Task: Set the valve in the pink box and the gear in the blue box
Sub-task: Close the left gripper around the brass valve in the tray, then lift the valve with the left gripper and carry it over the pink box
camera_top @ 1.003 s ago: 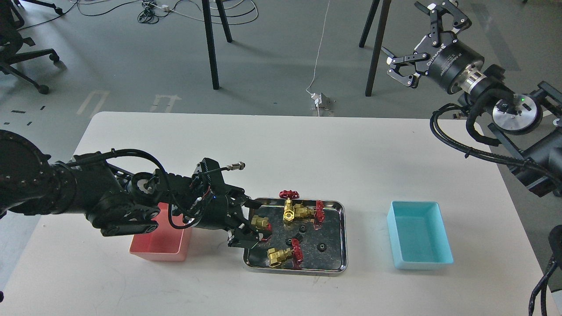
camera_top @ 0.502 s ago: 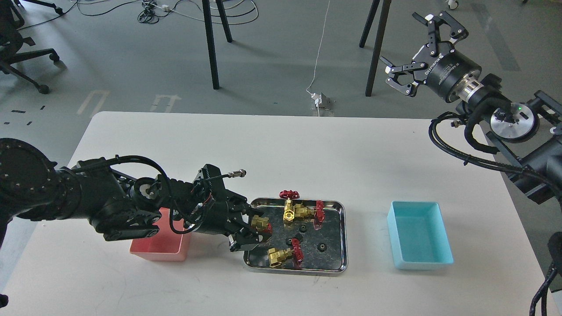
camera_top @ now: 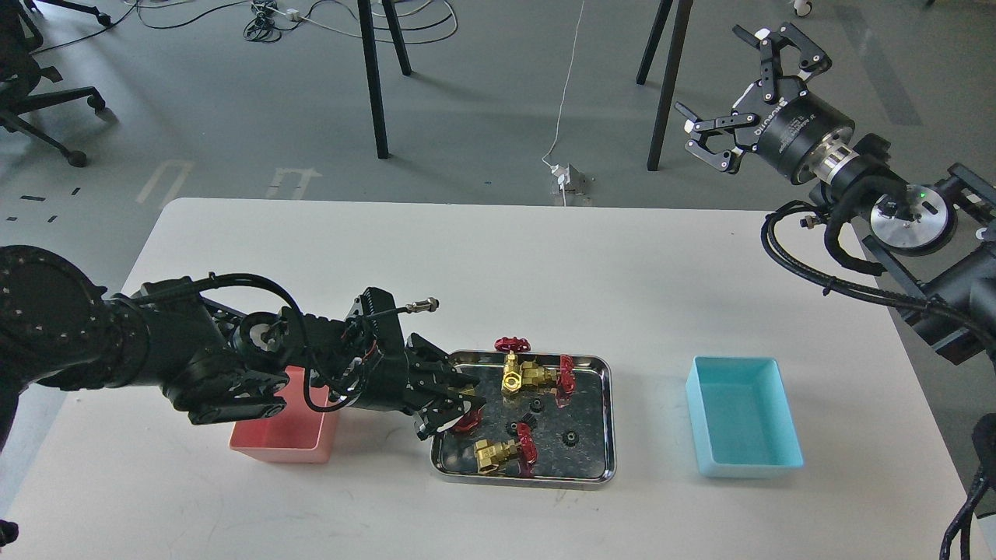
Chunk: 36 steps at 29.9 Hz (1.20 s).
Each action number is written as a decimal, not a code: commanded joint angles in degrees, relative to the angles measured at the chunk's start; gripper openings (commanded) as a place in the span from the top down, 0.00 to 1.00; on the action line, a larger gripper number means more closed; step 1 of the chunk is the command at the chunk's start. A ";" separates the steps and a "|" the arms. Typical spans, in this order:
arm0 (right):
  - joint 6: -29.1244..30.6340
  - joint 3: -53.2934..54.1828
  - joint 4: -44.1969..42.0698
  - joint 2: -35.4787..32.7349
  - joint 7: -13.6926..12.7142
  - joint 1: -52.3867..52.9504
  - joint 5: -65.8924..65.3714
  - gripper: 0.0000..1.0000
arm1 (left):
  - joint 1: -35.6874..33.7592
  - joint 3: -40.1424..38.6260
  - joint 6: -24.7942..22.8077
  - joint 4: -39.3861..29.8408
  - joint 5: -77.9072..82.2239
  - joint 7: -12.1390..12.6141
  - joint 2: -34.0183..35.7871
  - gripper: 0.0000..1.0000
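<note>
You're looking at a lab or workshop, a grey concrete floor (camera_top: pixel 233 117), loose cables (camera_top: pixel 272 19) and a power strip (camera_top: pixel 566 179) lying on it, black stand legs (camera_top: pixel 377 78), an office chair (camera_top: pixel 31 78) at the edge, a plain white table (camera_top: pixel 498 257) in front.

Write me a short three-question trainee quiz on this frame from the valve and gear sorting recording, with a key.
1. True or false: the blue box already holds a gear.
2. Which gripper is down at the steel tray? A) left gripper B) right gripper C) both
3. Fill in: the pink box sits to the ____ of the tray, partly hidden by the left arm.

Key
1. False. The blue box shows only its bare floor; the black gears lie in the tray.
2. A. Its fingers are closed around a valve at the tray's left end; the right gripper is raised, jaws spread, holding nothing.
3. Left.
</note>
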 commanded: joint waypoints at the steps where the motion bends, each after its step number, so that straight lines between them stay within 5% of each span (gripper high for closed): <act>1: 0.00 0.03 0.00 0.03 0.00 -0.16 0.00 0.00 | -0.02 -0.09 0.24 -0.01 -0.06 0.00 0.07 0.80; 20: -0.44 0.82 0.00 0.64 0.00 2.12 0.00 0.00 | -5.64 -4.74 1.65 -5.53 -0.24 0.00 5.95 0.86; 27: -6.22 -0.41 -0.96 0.82 -0.08 13.63 -0.18 0.00 | -11.09 -11.07 1.47 -14.49 -0.15 0.00 21.40 0.86; 36: -11.52 -3.14 -2.37 2.23 0.00 20.68 -0.09 0.00 | -8.47 -11.78 1.56 -26.20 11.09 0.00 42.68 0.86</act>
